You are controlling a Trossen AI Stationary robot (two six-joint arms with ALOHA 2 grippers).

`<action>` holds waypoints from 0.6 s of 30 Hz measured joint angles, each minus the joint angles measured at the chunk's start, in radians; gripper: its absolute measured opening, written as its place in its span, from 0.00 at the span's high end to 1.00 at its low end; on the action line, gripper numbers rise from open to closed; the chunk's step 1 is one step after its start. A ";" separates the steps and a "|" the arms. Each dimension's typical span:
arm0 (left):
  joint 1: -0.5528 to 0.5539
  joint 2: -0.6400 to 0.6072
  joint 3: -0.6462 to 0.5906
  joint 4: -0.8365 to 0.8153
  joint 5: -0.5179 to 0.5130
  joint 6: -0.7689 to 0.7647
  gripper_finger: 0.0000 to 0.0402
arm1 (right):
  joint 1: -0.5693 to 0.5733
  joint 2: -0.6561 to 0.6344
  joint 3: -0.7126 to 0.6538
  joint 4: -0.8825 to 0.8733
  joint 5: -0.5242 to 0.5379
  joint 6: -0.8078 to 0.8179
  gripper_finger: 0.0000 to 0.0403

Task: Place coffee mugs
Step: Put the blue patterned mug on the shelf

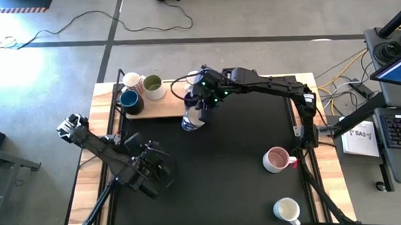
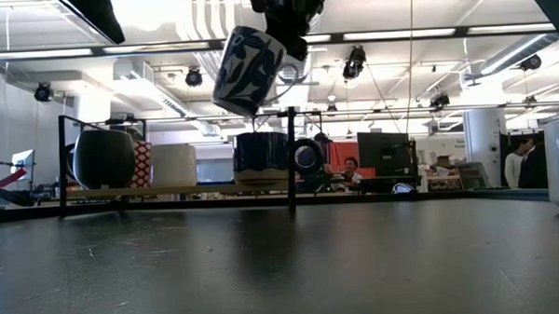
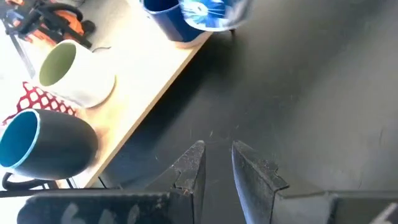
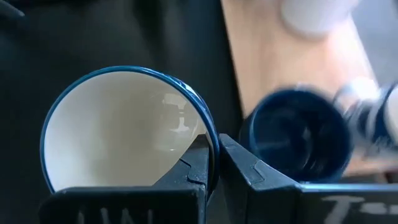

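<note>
High view: right pincer (image 1: 199,107) carries a blue-and-white patterned ceramic mug (image 1: 193,119) beside the wooden shelf (image 1: 161,107); left pincer (image 1: 151,174) idle above the black table (image 1: 237,165).

Low view: mug tilted, airborne.

Left wrist: fingers empty, slightly apart.

Right wrist: pincer clenched on the rim alone. Risk: slipping, or knocking the dark blue mug (image 4: 297,138).

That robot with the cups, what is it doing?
It is putting coffee mugs on a wooden shelf at the back of the table. The right gripper is pinching the rim of a blue and white mug and holding it up in the air beside the shelf. Some mugs already sit there. A pink mug and a white mug wait on the table. The left gripper hovers well above the table, holding nothing.
</note>
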 joint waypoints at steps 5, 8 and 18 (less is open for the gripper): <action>0.057 -0.011 0.000 0.026 0.000 0.008 0.85 | 0.028 0.000 -0.015 -0.077 0.011 0.022 0.97; 0.081 -0.011 0.000 0.077 0.032 0.082 0.85 | 0.067 0.000 -0.055 -0.063 0.007 -0.007 0.97; 0.080 -0.015 0.000 0.096 0.080 0.116 0.85 | 0.133 -0.001 -0.220 0.226 0.009 -0.011 0.97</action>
